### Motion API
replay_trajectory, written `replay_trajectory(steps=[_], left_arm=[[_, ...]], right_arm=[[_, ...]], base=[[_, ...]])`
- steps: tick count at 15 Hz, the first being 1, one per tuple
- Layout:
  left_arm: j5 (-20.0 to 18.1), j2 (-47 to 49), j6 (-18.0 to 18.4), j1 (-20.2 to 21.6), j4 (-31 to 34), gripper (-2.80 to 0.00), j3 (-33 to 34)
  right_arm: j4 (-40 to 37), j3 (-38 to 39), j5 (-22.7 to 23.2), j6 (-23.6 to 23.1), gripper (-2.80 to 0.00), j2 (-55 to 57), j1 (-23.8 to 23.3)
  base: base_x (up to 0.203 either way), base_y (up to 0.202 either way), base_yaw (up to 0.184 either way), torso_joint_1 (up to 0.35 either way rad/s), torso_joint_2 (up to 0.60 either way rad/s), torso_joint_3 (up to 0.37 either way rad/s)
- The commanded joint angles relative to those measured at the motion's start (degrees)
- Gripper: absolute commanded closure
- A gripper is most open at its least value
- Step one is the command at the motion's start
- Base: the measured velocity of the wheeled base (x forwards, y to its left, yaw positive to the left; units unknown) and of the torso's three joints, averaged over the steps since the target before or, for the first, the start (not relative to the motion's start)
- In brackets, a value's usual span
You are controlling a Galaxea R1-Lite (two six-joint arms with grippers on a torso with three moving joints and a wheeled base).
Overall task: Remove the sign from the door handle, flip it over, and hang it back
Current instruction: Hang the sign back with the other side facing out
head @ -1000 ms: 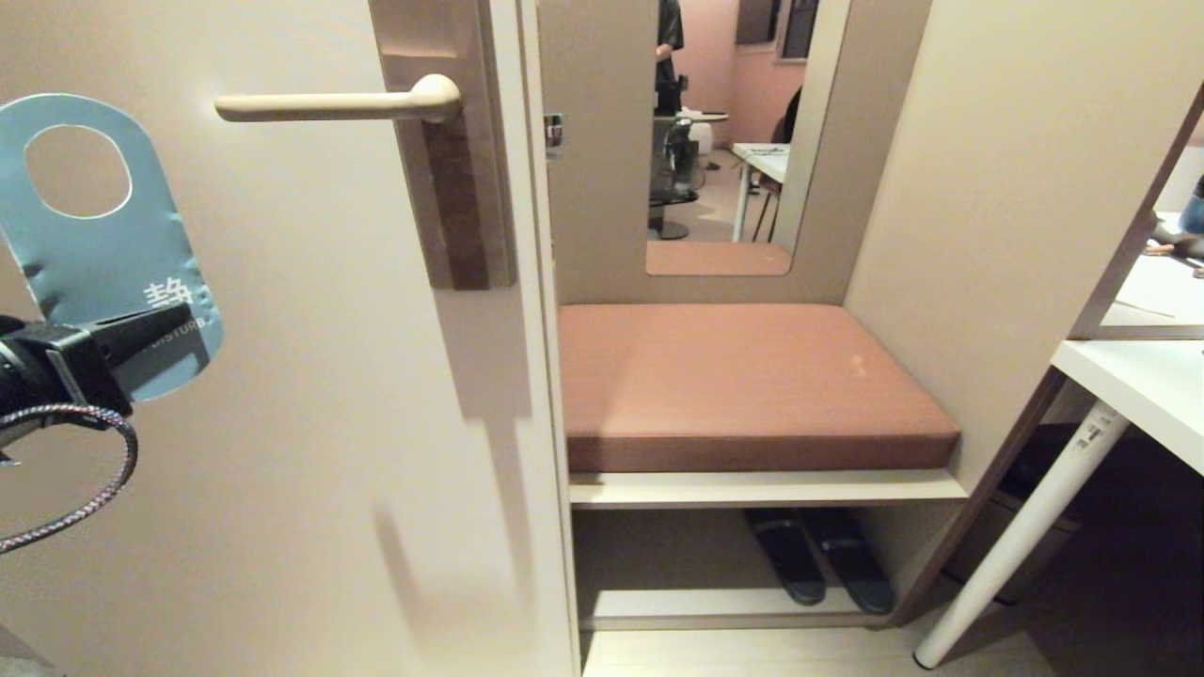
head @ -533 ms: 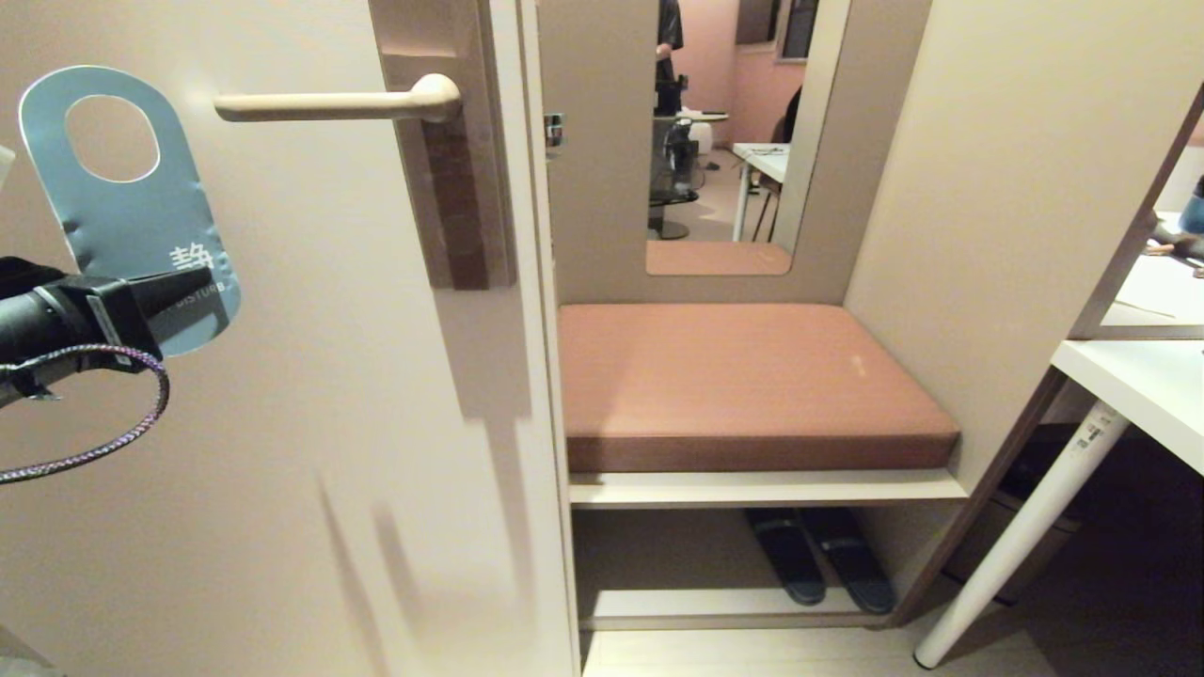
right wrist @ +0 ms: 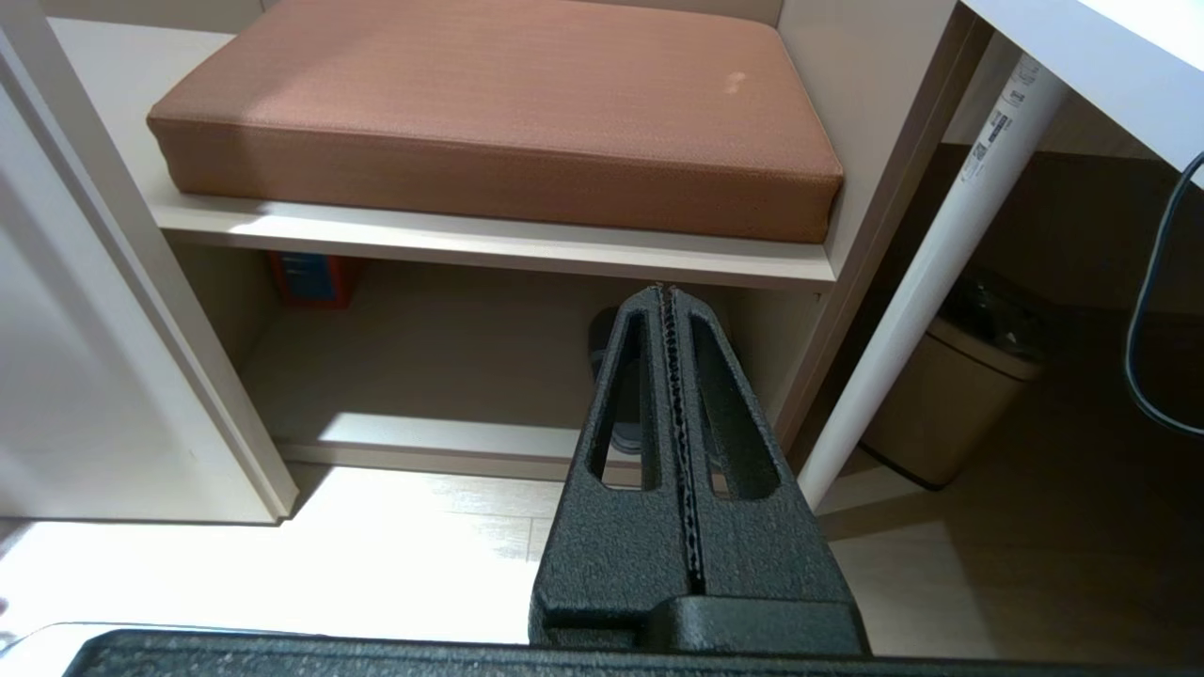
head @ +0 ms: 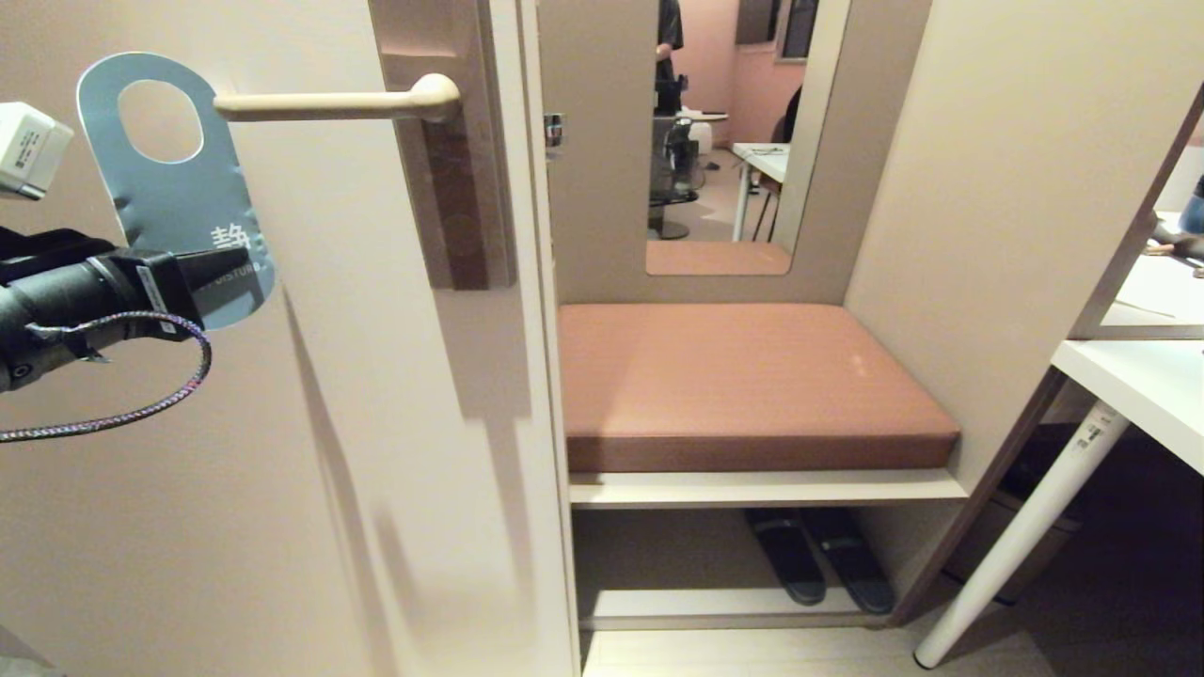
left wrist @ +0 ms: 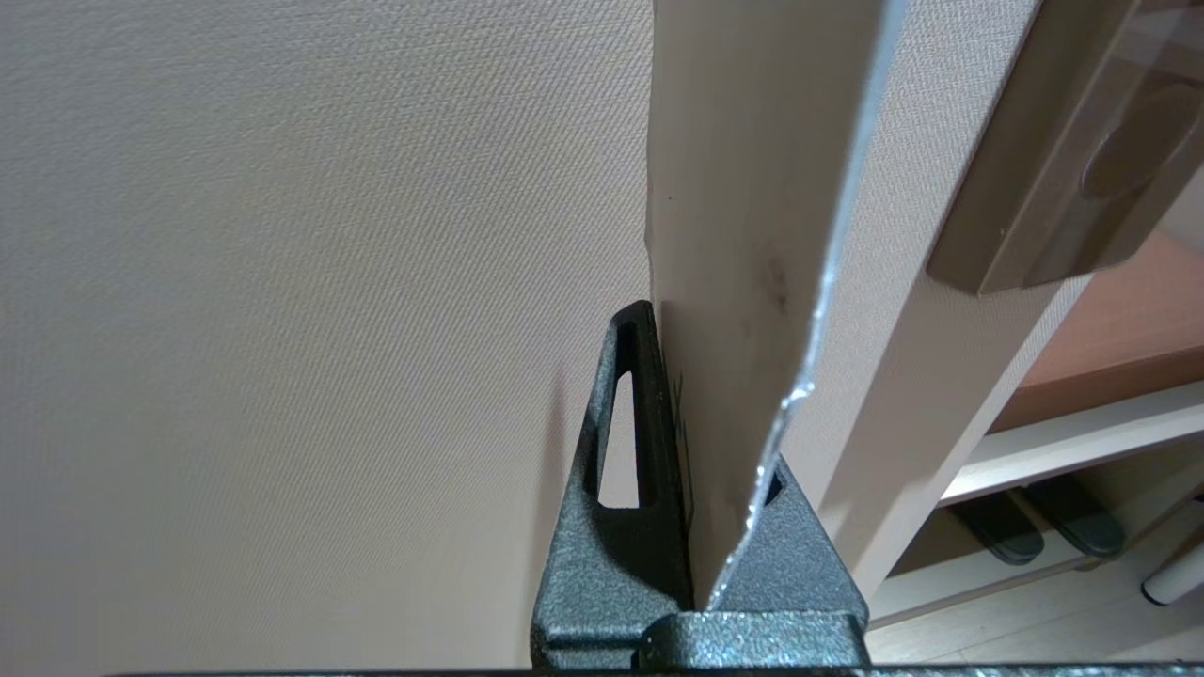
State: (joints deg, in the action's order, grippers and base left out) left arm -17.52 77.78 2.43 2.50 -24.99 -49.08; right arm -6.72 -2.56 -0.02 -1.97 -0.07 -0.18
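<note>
Your left gripper (head: 226, 266), pinching the lower end of the blue-grey round-ended card sign (head: 174, 188), has been rising and carrying its oval hole up beside the slim cream lever door handle's (head: 320, 103) tip, so rehanging is near.

Showing on inspection: one sign (head: 174, 202), one door handle (head: 329, 103), one brown cushion (head: 743, 385), two dark slippers (head: 818, 555), two pincers (head: 221, 268) (right wrist: 670, 310), one waste bin (right wrist: 950, 414).
</note>
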Motion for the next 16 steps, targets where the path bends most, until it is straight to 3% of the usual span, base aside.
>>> replay_trajectory(steps=[1, 4, 16], left_arm=[[0.02, 1.41, 0.11, -0.63, -0.14, 0.0, -0.6], [1.92, 2.17, 0.1, -2.21, -0.14, 0.0, -1.69], [2.93, 3.08, 0.04, -5.65, -0.14, 0.0, -3.47]], right_arm=[[-0.05, 0.01, -0.06, -0.05, 0.0, 0.07, -0.08], [-0.05, 0.01, 0.02, -0.05, 0.0, 0.07, 0.01], [-0.05, 0.01, -0.06, -0.05, 0.0, 0.07, 0.01]], base=[[0.0, 0.0, 0.0, 0.0, 0.0, 0.0], [0.0, 0.0, 0.0, 0.0, 0.0, 0.0], [0.0, 0.0, 0.0, 0.0, 0.0, 0.0]])
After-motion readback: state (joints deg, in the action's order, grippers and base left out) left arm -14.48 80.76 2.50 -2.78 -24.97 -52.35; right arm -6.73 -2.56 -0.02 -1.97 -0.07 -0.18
